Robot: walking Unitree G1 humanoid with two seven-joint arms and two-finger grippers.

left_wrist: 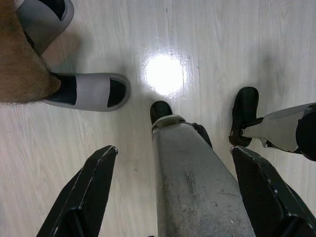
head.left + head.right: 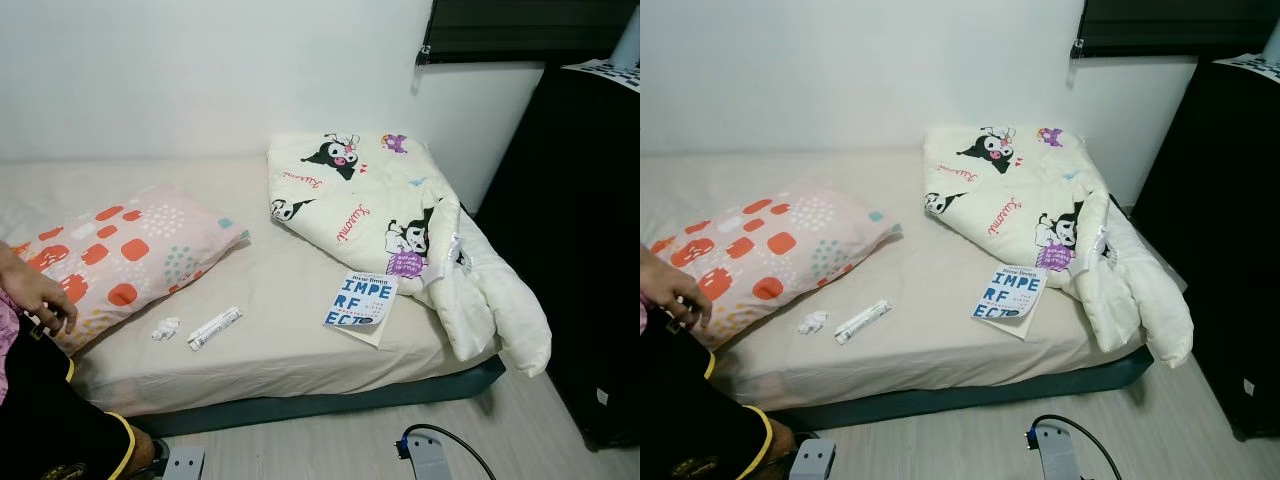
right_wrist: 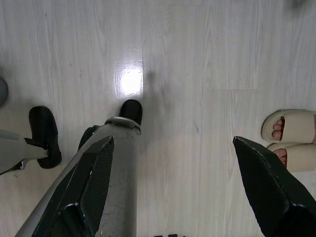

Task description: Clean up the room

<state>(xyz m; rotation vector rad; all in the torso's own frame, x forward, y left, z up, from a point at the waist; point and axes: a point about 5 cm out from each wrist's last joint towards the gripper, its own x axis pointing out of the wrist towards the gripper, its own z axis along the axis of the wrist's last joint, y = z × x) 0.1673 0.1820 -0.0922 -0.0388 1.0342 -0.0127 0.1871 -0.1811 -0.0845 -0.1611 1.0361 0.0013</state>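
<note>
On the bed (image 2: 300,345), near its front edge, lie a light crumpled tissue (image 2: 165,328), a slim white tube (image 2: 214,328) and a thin floppy book (image 2: 362,303). The tissue should crush easily; the tube looks best pinched across its middle. The left gripper (image 1: 175,195) and right gripper (image 3: 173,190) hang with fingers apart over the floor (image 3: 197,59).

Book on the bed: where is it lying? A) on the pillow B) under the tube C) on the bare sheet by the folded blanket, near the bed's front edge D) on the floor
C. The book lies flat on the sheet of the bed, its corner next to the folded blanket, well apart from the pillow and the tube.
</note>
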